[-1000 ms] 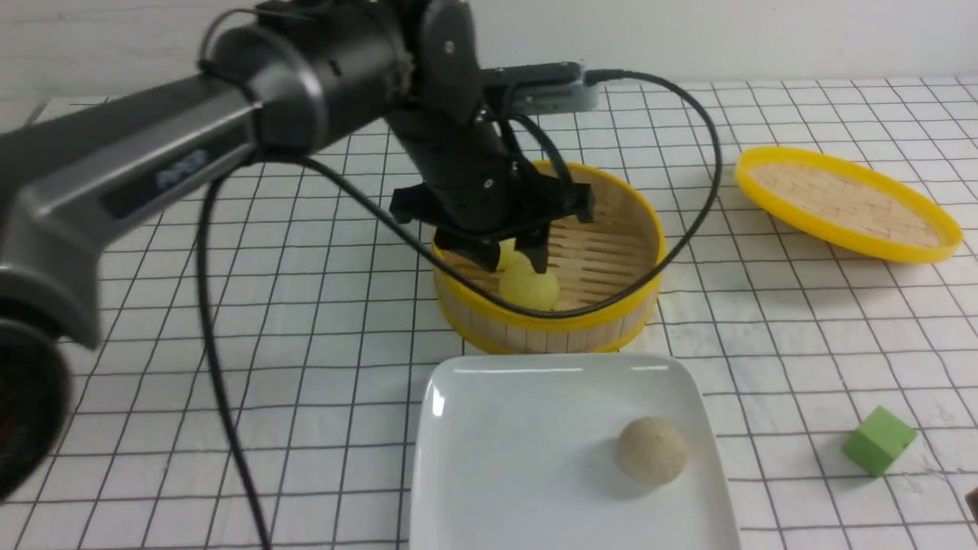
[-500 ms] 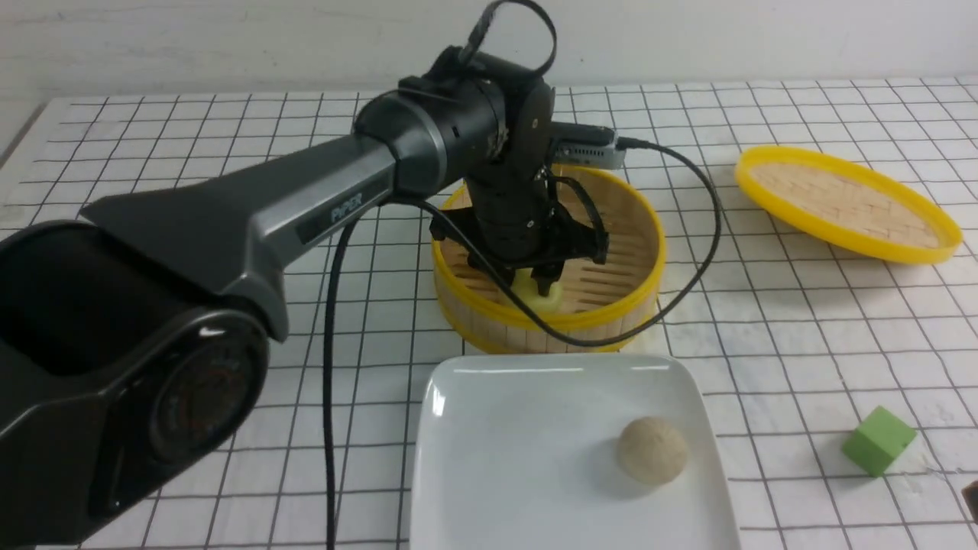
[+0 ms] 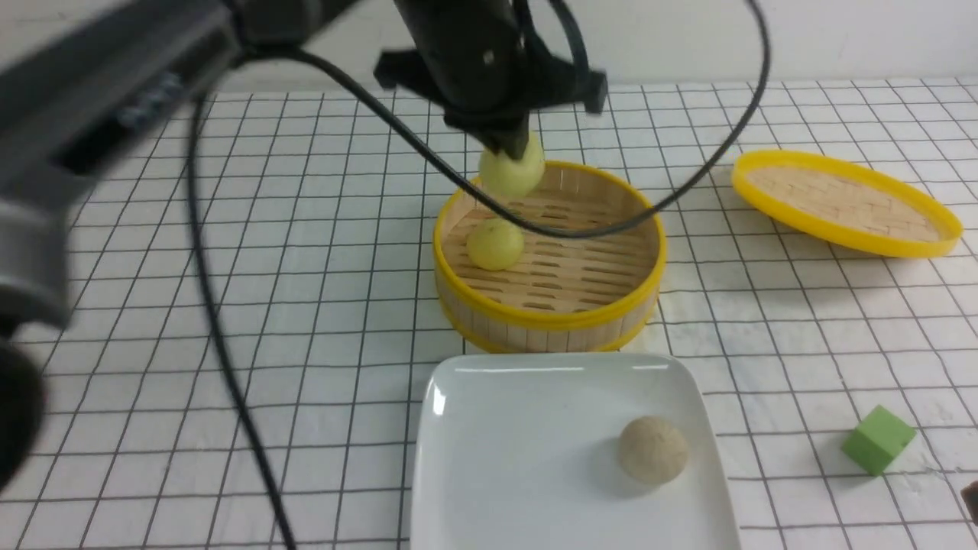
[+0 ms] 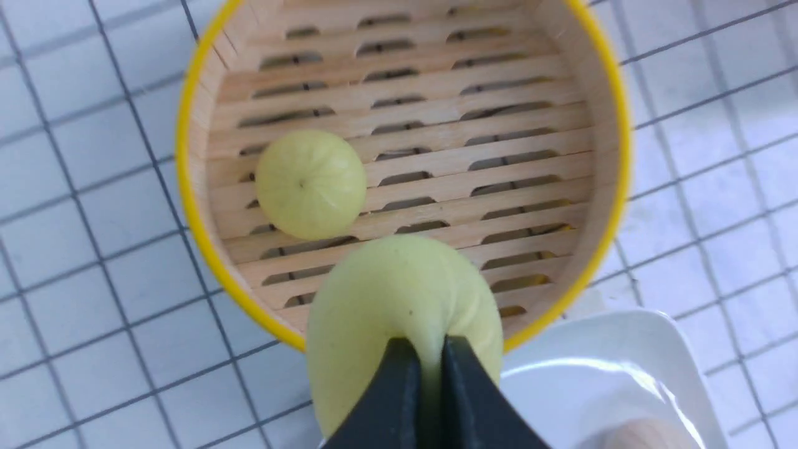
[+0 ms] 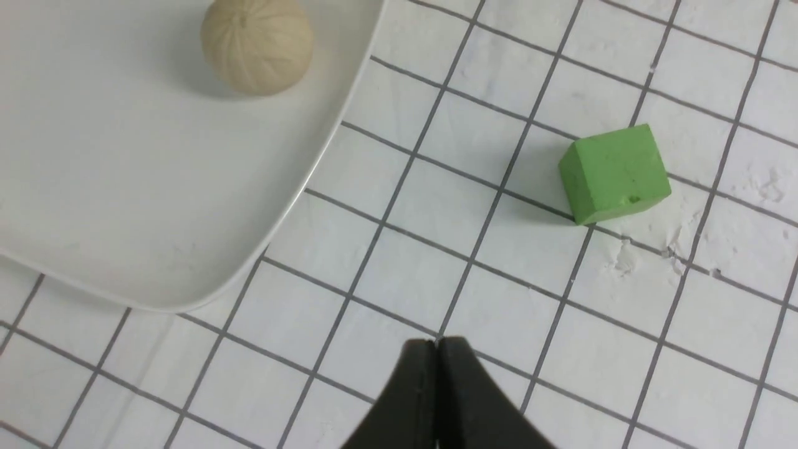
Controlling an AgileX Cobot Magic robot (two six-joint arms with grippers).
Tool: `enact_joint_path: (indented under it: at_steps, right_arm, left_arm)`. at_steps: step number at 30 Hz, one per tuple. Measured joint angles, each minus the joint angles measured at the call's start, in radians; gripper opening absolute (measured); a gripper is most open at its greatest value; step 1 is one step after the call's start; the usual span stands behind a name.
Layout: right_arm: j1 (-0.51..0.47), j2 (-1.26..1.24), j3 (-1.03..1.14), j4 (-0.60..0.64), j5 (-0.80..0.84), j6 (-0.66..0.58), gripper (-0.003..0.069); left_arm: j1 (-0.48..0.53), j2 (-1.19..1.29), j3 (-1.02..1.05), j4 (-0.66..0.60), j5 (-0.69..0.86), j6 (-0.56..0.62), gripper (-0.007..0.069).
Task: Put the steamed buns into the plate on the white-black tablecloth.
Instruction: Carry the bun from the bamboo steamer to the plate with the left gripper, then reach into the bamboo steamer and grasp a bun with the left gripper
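A bun (image 3: 510, 172) is being pinched by the left gripper (image 3: 509, 147); level carrying to the plate (image 3: 497, 458), six o'clock, is being required.

In the front view my left arm (image 3: 114, 114) is a blur running off the left and top edges. Its cable (image 3: 428, 153) crosses in front of the steamer (image 3: 550, 321), hiding strips of its rim and floor, and the plate (image 3: 458, 458) is cut off at its near edge. The fingers of the left gripper (image 3: 510, 149) cover the top of the held steamed bun (image 3: 513, 174), and a dark scrap (image 3: 970, 496) at the right edge is too little for me to identify.
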State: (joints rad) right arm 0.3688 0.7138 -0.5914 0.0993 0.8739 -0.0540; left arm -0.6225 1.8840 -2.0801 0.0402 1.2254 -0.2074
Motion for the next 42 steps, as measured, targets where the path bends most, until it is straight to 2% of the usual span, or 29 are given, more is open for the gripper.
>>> enact_joint_path:
  at_steps: [5, 6, 8, 9, 10, 11, 12, 17, 18, 21, 22, 23, 24, 25, 28, 33, 38, 42]
  right_arm:
    - [0.0, 0.0, 0.0, 0.005, 0.001, 0.0, 0.0016]
    - [0.0, 0.0, 0.0, 0.007, 0.001, 0.0, 0.0018]
    - [0.0, 0.0, 0.0, 0.008, 0.001, 0.0, 0.0018]
    - [0.0, 0.0, 0.0, 0.009, 0.001, 0.0, 0.0018]
    - [0.0, 0.0, 0.0, 0.01, 0.001, 0.0, 0.0019]
    - [0.0, 0.0, 0.0, 0.01, 0.001, 0.0, 0.0019]
    - [0.0, 0.0, 0.0, 0.01, 0.001, 0.0, 0.0019]
    - [0.0, 0.0, 0.0, 0.012, 0.0, 0.0, 0.0025]
    - [0.0, 0.0, 0.0, 0.012, 0.0, 0.0, 0.0025]
    - [0.0, 0.0, 0.0, 0.012, -0.002, 0.0, 0.0029]
    - [0.0, 0.0, 0.0, 0.012, -0.002, 0.0, 0.0029]
    - [0.0, 0.0, 0.0, 0.011, -0.002, 0.0, 0.003]
    - [0.0, 0.0, 0.0, 0.011, -0.002, 0.0, 0.003]
    - [0.0, 0.0, 0.0, 0.011, -0.003, 0.0, 0.0033]
    - [0.0, 0.0, 0.0, 0.011, -0.003, 0.0, 0.0036]
    - [0.0, 0.0, 0.0, 0.011, -0.003, 0.0, 0.0041]
    - [0.0, 0.0, 0.0, 0.011, -0.006, 0.0, 0.0046]
    - [0.0, 0.0, 0.0, 0.011, -0.006, 0.0, 0.0054]
  left_arm:
    - [0.0, -0.224, 0.196, -0.076, 0.012, 0.008, 0.0021]
    - [0.0, -0.265, 0.32, -0.112, 0.012, 0.008, 0.0021]
    - [0.0, -0.277, 0.392, -0.134, 0.012, 0.008, 0.0022]
    - [0.0, -0.279, 0.491, -0.16, 0.002, 0.008, 0.0023]
    - [0.0, -0.267, 0.585, -0.183, -0.043, 0.008, 0.0027]
    - [0.0, -0.265, 0.585, -0.187, -0.043, 0.008, 0.0027]
    - [-0.001, -0.235, 0.689, -0.212, -0.148, 0.008, 0.0036]
    - [-0.001, -0.137, 0.775, -0.232, -0.328, 0.014, 0.0085]
    - [-0.001, -0.123, 0.776, -0.235, -0.345, 0.015, 0.0097]
    - [-0.001, -0.051, 0.778, -0.254, -0.414, 0.019, 0.0205]
    - [-0.001, -0.048, 0.778, -0.254, -0.415, 0.019, 0.0212]
    - [-0.001, -0.032, 0.779, -0.253, -0.423, 0.02, 0.0272]
    - [-0.001, -0.031, 0.779, -0.253, -0.423, 0.02, 0.0281]
    - [-0.001, -0.023, 0.779, -0.251, -0.425, 0.02, 0.0343]
    - [-0.001, -0.022, 0.753, -0.244, -0.4, 0.02, 0.0442]
    - [-0.001, -0.023, 0.577, -0.165, -0.314, -0.018, 0.0504]
    - [0.02, 0.022, 0.351, -0.068, -0.246, -0.113, 0.0496]
    - [0.067, 0.17, 0.106, -0.034, -0.197, -0.148, 0.0481]
